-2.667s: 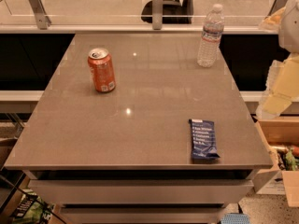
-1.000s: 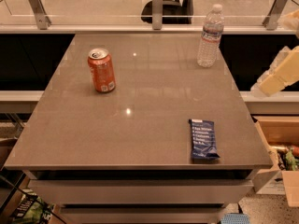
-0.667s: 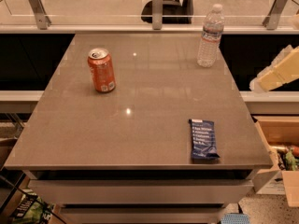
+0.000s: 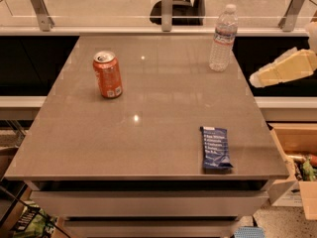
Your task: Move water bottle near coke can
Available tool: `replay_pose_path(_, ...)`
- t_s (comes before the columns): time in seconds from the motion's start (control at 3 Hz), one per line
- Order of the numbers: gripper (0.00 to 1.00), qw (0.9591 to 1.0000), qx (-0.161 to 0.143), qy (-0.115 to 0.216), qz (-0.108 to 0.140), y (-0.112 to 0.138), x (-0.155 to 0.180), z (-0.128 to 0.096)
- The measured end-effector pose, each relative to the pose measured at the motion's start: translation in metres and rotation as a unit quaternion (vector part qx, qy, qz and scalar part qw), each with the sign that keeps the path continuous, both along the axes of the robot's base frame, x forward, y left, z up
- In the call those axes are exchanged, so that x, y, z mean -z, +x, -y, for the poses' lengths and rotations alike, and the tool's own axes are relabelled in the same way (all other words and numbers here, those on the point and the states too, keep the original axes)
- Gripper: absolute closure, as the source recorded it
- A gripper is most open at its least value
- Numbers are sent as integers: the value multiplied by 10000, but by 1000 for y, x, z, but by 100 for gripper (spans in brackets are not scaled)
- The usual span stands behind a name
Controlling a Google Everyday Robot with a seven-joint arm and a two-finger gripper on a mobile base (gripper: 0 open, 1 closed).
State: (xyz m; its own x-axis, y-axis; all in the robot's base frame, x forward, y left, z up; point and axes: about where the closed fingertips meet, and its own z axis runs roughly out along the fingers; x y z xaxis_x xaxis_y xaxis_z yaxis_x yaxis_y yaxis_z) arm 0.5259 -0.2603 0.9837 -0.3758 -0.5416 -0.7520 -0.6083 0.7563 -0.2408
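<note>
The water bottle [image 4: 223, 38] is standing upright near the bench's [image 4: 163, 133] far right corner, left of my gripper [image 4: 262, 76], which is hovering off the right edge, apart from it. I am failing to tell whether its jaws are open or closed. It is edging closer than a second ago; the coke can [image 4: 107, 75] is staying toward the far left corner.

The gripper [image 4: 258, 78], at the far right of the view, is a cream-yellow tapering wedge with a paler, whitish tip.
</note>
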Motion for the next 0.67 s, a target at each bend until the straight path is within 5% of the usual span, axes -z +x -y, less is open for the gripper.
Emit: replay_pose_path(0.67,0,9968,336,600,403,40,8,0)
